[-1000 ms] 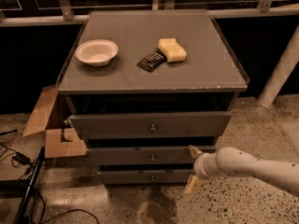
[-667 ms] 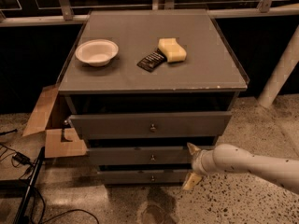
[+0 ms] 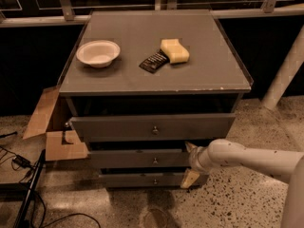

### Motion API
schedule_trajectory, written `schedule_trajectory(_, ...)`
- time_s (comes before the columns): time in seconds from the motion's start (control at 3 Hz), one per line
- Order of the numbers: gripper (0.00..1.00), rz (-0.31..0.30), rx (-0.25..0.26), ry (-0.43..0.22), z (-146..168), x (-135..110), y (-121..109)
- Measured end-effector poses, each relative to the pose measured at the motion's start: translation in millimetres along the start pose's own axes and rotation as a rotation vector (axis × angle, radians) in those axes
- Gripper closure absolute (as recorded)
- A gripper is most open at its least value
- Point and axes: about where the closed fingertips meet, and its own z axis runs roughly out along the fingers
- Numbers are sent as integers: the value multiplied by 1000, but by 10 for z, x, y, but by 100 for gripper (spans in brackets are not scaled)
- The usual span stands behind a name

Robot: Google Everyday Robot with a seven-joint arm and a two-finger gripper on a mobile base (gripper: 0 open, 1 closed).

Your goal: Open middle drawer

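Observation:
The grey cabinet (image 3: 156, 56) has three drawers. The middle drawer (image 3: 128, 159) is the second one, a long flat grey front with a small round knob (image 3: 155, 161) at its centre. My gripper (image 3: 189, 163) is at the right end of that front, on the white arm (image 3: 247, 158) that comes in from the right. It is open. One pale fingertip (image 3: 190, 147) is at the drawer's upper right corner. The other is lower, beside the lowest drawer (image 3: 142, 179). The gripper holds nothing.
The uppermost drawer (image 3: 118, 127) juts out over the middle one. On the cabinet top lie a white bowl (image 3: 98, 53), a dark packet (image 3: 153, 61) and a yellow sponge (image 3: 174, 51). An open cardboard box (image 3: 50, 127) and cables (image 3: 19, 163) are on the floor at left. A white post (image 3: 285, 72) stands at right.
My gripper has moved a little to the left, closer to the right end of the middle drawer. The drawers and the things on top have not moved.

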Motion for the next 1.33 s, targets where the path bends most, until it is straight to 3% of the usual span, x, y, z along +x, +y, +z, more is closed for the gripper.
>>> schedule_trajectory(1.33,0,-57,-52,62,301,-166,-183)
